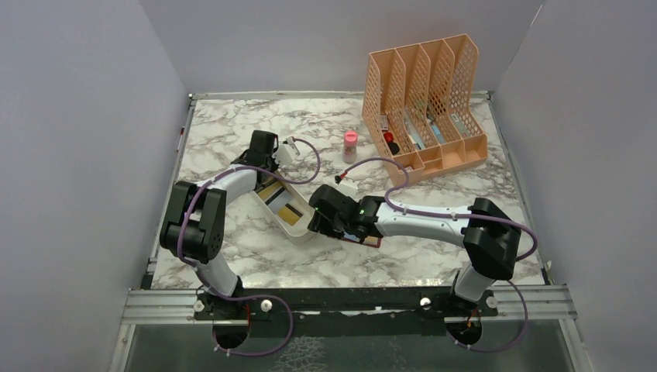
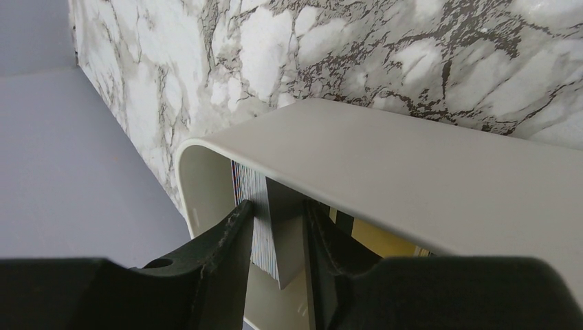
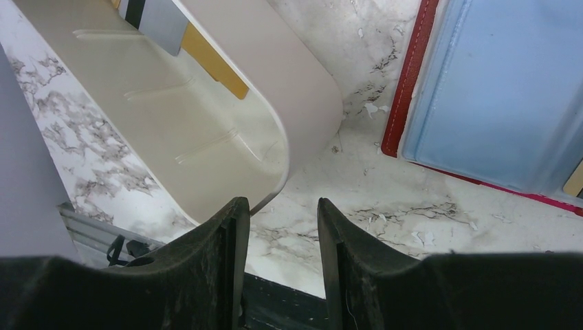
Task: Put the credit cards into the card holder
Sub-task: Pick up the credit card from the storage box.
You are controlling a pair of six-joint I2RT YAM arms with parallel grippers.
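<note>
1. Beige plastic forms the card holder (image 1: 300,231), which lies left of centre in the top view on the marble table (image 1: 403,263), between the 2 grippers.
2. At the lower centre of its wrist view, the left gripper (image 2: 276,216) has its jaws closing on a grey card (image 2: 287,247) upright inside the holder, just beside a striped card (image 2: 254,213).
3. The right gripper (image 3: 280,206) hovers over bare marble by the holder's rounded end, jaws spread and holding nothing. A red wallet (image 3: 411,89) with a blue sleeve fills the upper right of that view.
4. A gold card (image 3: 210,62) already stands in the holder.
5. The step in hand looks like seating the grey card. Next, the left jaws should grip the card, part only once it rests in the holder, then lift straight out without dragging its neighbours.
</note>
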